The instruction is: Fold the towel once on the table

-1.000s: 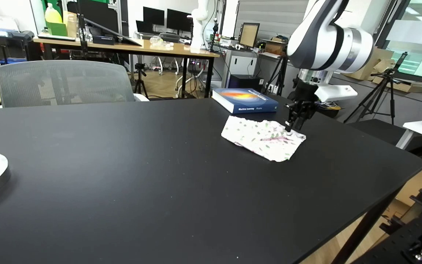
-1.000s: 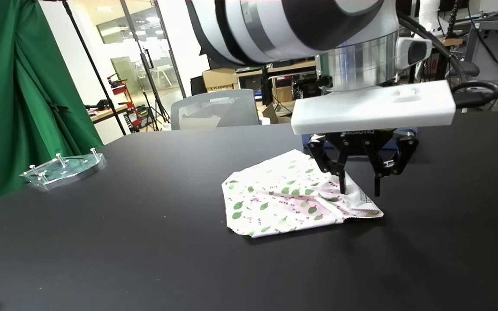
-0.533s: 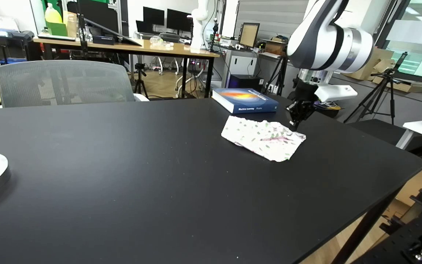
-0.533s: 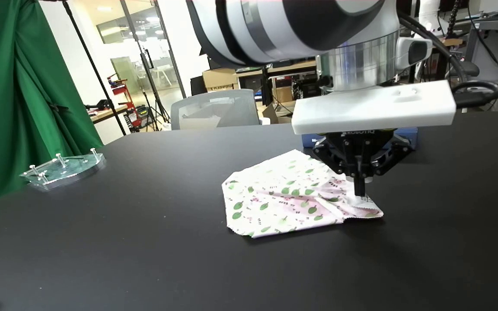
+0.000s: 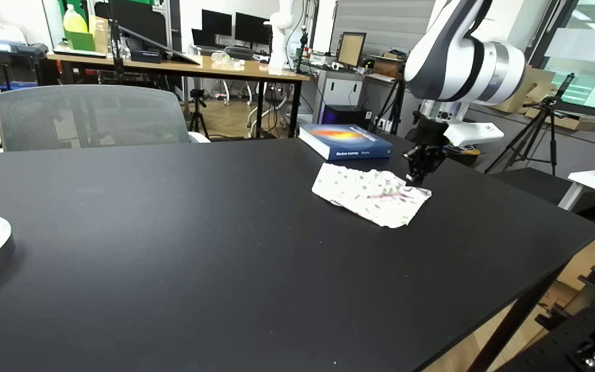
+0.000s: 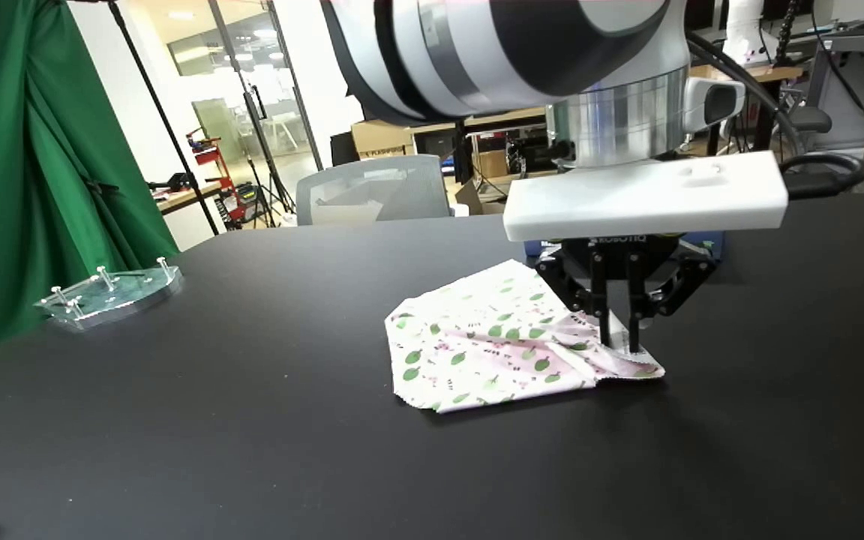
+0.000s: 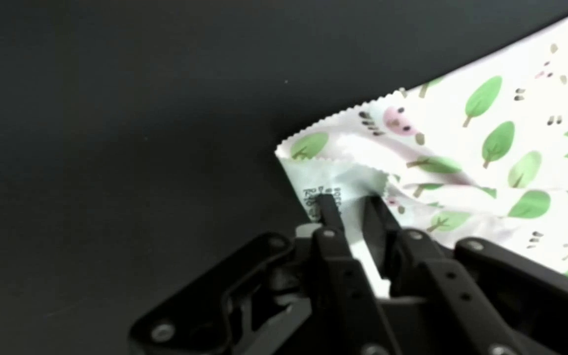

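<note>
Lying on table [image 6: 252,390]: towel [image 6: 484,341] | corner beneath fingers [image 6: 634,330], contact unclear | fingers slightly parted

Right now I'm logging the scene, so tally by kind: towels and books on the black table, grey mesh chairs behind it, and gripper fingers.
Towels: 1
Books: 1
Chairs: 1
Fingers: 2
Total: 5

Soft shadows; sheen on table [image 5: 184,222]
</note>
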Motion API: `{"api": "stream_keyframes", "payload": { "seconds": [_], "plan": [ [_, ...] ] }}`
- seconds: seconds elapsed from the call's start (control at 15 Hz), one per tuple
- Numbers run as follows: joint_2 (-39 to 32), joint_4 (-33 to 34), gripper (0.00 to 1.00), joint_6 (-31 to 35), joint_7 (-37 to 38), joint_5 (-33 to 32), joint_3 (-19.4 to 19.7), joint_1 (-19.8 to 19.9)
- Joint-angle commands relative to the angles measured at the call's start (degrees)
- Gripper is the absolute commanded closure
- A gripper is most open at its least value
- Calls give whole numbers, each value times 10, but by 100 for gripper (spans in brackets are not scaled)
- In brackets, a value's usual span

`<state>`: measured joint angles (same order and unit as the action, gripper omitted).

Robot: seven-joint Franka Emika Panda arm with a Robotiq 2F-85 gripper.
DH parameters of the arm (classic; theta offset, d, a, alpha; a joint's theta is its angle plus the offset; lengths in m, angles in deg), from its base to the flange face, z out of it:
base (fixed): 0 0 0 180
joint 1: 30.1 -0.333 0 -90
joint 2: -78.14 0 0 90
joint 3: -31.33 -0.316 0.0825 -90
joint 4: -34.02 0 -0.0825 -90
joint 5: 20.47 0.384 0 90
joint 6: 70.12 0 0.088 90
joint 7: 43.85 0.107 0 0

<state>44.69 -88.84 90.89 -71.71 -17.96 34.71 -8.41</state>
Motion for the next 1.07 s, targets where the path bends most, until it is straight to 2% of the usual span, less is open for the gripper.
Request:
{"api": "stream_keyframes", "payload": {
  "seconds": [0.0,0.4,0.47,0.53,0.6,1.0],
  "plan": [
    [-4,15,48,-23,12,-17,-6,8],
    [-4,16,8,-35,10,-32,0,3],
    [-5,17,51,-35,10,-31,0,4],
    [-5,17,47,-36,10,-32,-1,5],
    [-5,17,47,-35,10,-32,-1,6],
    [-5,18,89,-35,10,-33,-2,7]
  ]
}}
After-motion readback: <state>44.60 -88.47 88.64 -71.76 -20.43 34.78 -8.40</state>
